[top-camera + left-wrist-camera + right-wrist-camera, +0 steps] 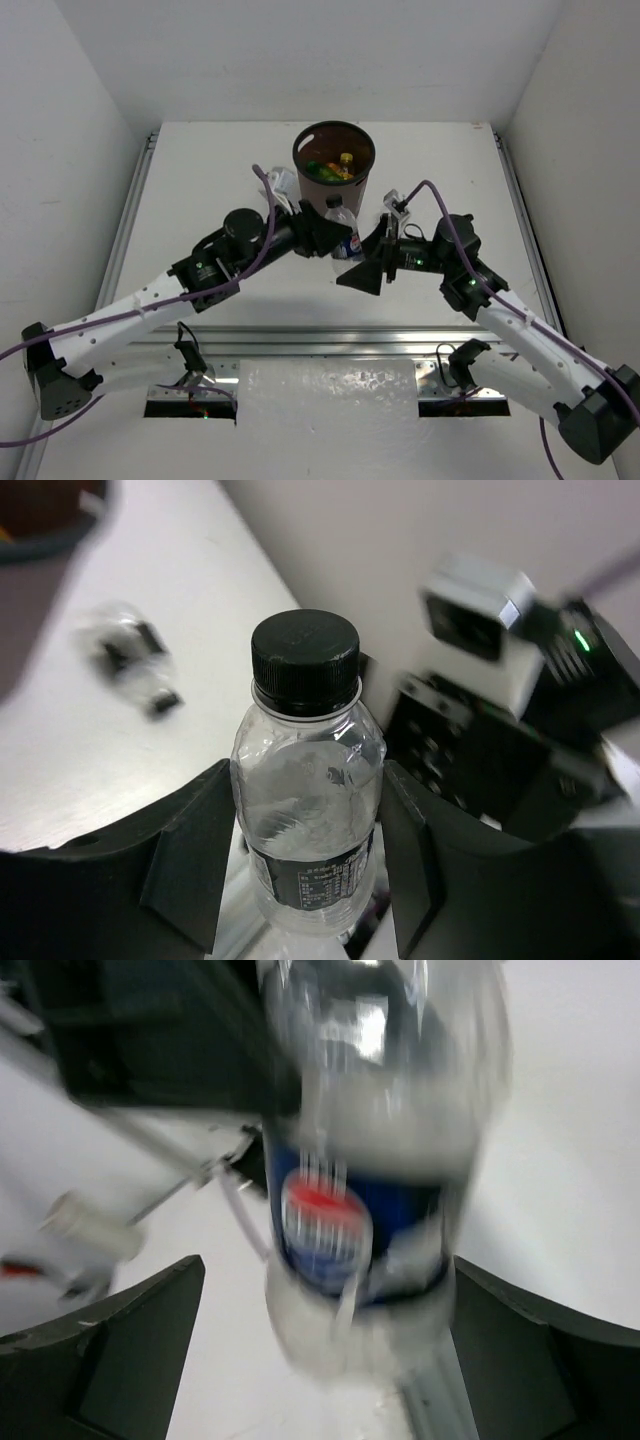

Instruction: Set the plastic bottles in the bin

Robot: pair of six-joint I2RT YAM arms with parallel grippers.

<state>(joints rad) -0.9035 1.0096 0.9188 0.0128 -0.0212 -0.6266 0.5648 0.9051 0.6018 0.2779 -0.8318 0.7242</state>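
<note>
- The left gripper [305, 850] is clamped on the clear plastic bottle with a black screw cap [305, 780], one finger on each side of its upper body. The bottle is upright.
- The bottle is just in front of the dark brown round tapered plastic bin [335, 190], close to its wall and not yet over the rim.
- The right gripper [320, 1340] stands on the bottle's far side from the left one, with its jaws spread wide. Both fingers are clear of the bottle.
- Risk: the thin, partly crumpled wall may buckle or slip in the grip during the lift, which would drop the bottle outside the bin.
- Risk: the two grippers are very close, so a swing towards the bin could knock the open right fingers.
- Risk: a low carry could strike the bin's rim and tip it.
- Writing: the right wrist view shows a blue label with a round red-and-white emblem, too blurred to read. The left wrist view shows a black band of small white print, too small to read.
</note>
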